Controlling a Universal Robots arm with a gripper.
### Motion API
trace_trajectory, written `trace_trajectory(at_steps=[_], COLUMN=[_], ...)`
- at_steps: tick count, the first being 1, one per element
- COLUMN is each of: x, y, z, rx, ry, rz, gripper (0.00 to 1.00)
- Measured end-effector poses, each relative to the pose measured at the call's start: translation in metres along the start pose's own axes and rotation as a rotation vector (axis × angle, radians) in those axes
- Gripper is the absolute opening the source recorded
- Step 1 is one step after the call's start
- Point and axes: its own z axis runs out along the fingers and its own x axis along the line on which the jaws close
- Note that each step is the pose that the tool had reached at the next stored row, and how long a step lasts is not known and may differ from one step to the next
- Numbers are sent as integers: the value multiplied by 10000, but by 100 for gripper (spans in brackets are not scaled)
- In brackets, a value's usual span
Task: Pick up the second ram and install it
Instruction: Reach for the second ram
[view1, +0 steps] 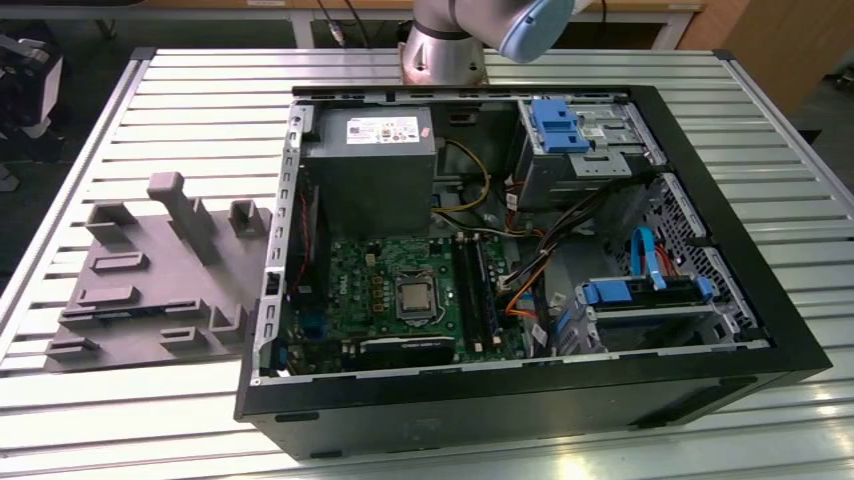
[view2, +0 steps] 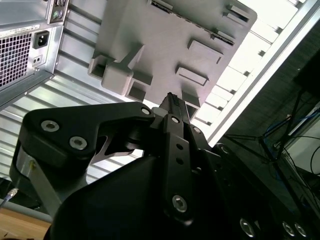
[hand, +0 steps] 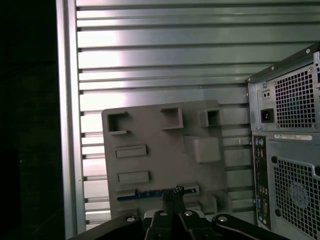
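Observation:
The second ram (hand: 150, 194), a thin dark stick with a blue tint, lies in a slot of the grey plastic block (hand: 160, 150) in the first wrist view. My gripper (hand: 175, 192) hovers above that block with its fingertips together and nothing between them, well away from the stick. In the second wrist view the gripper (view2: 172, 100) points at the same block (view2: 165, 30). The exterior view shows the block (view1: 147, 290) at its left, beside the open computer case (view1: 534, 400). Inside lie the green board (view1: 387, 290) and its long black slots (view1: 470, 285).
The case holds a grey power supply (view1: 367, 165), blue drive brackets (view1: 561, 125) and bundled cables (view1: 534, 270). All of it rests on a ribbed metal table (view1: 200, 100). The arm's base (view1: 441, 50) stands behind the case. Dark floor lies beyond the table edge (hand: 65, 125).

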Motion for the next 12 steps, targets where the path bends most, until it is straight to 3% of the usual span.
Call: trace_trajectory(at_steps=[12], x=[36], y=[-7], z=[2], rx=[0], ry=[0], rz=[0], gripper=[11])
